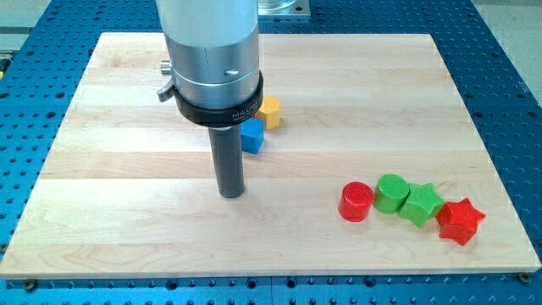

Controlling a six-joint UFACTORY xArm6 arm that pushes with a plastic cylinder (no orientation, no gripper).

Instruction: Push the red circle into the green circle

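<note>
The red circle (356,202) lies at the view's lower right on the wooden board (127,212). The green circle (391,192) sits just to its right, touching or nearly touching it. My tip (230,193) rests on the board well to the left of the red circle, at about the same height in the view, and touches no block.
A green star (421,204) and a red star (460,221) continue the row to the right of the green circle. A blue block (252,135) and a yellow-orange block (269,111) sit just behind the rod, partly hidden by the arm's grey body (212,51).
</note>
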